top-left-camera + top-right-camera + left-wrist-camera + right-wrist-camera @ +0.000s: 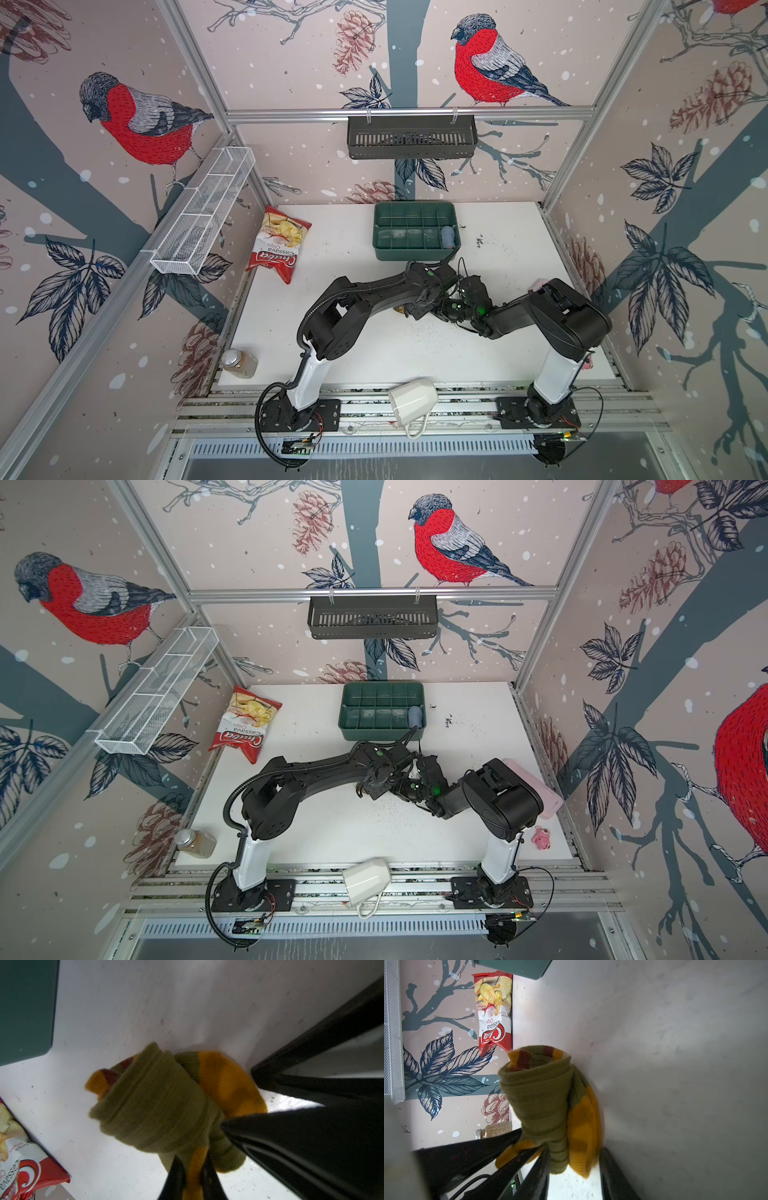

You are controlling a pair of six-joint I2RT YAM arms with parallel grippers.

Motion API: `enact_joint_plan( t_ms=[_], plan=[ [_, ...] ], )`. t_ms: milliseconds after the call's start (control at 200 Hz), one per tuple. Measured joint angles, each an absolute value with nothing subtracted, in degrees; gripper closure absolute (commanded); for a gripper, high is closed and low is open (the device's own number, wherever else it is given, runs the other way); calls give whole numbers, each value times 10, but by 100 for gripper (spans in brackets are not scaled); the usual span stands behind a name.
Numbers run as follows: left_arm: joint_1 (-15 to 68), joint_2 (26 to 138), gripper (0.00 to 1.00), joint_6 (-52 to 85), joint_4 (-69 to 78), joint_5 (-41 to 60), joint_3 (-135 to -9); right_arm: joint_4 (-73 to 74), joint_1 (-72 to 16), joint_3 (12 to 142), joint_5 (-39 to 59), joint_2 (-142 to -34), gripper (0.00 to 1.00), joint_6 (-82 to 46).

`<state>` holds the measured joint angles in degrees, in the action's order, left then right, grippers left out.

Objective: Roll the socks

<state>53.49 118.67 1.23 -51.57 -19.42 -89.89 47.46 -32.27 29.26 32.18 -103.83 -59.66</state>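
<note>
Left wrist: ribbed olive knit socks (158, 1105), cone-shaped roll, left claw (192, 1165) pinching

Place: robot lab test cell.
Frame: silver aluminium profile rails (409, 113).
Walls: printed bullfinch-and-pinecone wallpaper panels (490, 62).
Worktop: white desk (374, 353).
Machines: two black-and-white robot arms (309, 374) bolted to base plates.

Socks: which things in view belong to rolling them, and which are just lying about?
In the job: socks, left pincer, right pincer.
Lying about: chips bag, green tray, blue-grey sock roll, spice jar, white mug, pink toy.
</note>
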Motion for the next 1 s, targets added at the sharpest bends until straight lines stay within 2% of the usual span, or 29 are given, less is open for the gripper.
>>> enact_joint_plan(
  t_ms=[245,480,1001],
  plan=[
    [501,1160,93,10,-468,-127,-854,554,-323,296,334,-1082,55,-637],
    [458,1125,82,4,-413,-32,-805,646,-325,296,350,-1126,52,-685],
    [429,1107,82,0,-366,44,-766,709,-336,314,354,-1166,50,-752]
  ],
)
